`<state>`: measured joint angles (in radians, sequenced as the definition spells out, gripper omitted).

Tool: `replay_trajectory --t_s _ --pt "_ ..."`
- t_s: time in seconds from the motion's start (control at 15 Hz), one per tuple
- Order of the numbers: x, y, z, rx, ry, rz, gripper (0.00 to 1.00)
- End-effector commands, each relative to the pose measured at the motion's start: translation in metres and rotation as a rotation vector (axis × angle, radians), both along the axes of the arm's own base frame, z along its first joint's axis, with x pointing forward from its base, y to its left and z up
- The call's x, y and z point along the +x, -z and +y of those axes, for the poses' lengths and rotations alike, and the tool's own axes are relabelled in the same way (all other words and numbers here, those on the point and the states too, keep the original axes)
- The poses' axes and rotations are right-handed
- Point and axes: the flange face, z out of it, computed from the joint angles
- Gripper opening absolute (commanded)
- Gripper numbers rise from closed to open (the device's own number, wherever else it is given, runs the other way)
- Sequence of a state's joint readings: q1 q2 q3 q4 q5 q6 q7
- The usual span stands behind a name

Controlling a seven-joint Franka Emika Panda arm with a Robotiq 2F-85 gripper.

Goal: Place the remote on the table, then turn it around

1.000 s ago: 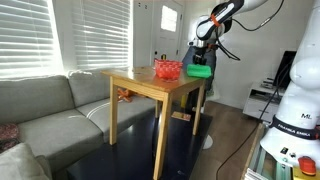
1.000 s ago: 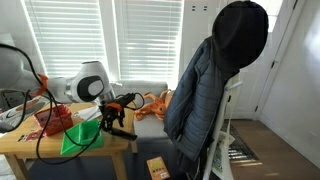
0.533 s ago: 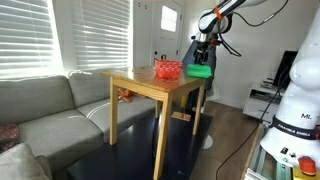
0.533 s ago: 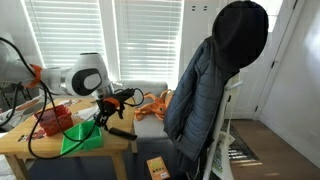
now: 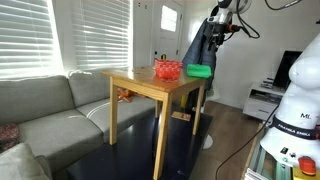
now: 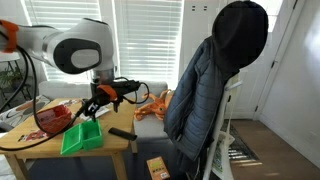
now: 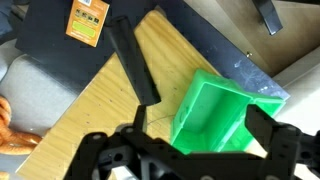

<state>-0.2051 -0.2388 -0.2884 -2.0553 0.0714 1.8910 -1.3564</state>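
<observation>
The arm arches high and turns its wrist straight down over the table [image 5: 138,80]. The gripper [image 6: 97,104] hangs well above the green bin [image 6: 82,137], fingers spread wide apart and holding nothing. The remote [image 7: 133,60] lies flat on the wood just beside the green bin, near the table's corner, clear of the fingers.

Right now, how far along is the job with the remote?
Done: the remote lies flat on the table, near its edge, beside a green bin. In hand: nothing; the gripper hovers above, jaws open and empty. Left: turning the remote around.
</observation>
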Motion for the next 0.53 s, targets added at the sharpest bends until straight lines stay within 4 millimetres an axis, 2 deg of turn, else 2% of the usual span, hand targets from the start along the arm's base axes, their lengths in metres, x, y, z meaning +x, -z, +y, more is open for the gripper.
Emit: replay_trajectory --t_s 0.0,0.07,0.2,0.47 --pt "-0.025 -0.029 -0.014 0.061 0.010 -0.050 1.00" --pt "-0.028 -0.032 -0.022 0.060 -0.021 -0.078 1.00" --pt "-0.031 -0.027 -0.042 0.047 -0.144 -0.102 1.00" --pt "-0.031 0.006 -0.077 0.134 -0.298 -0.158 1.00"
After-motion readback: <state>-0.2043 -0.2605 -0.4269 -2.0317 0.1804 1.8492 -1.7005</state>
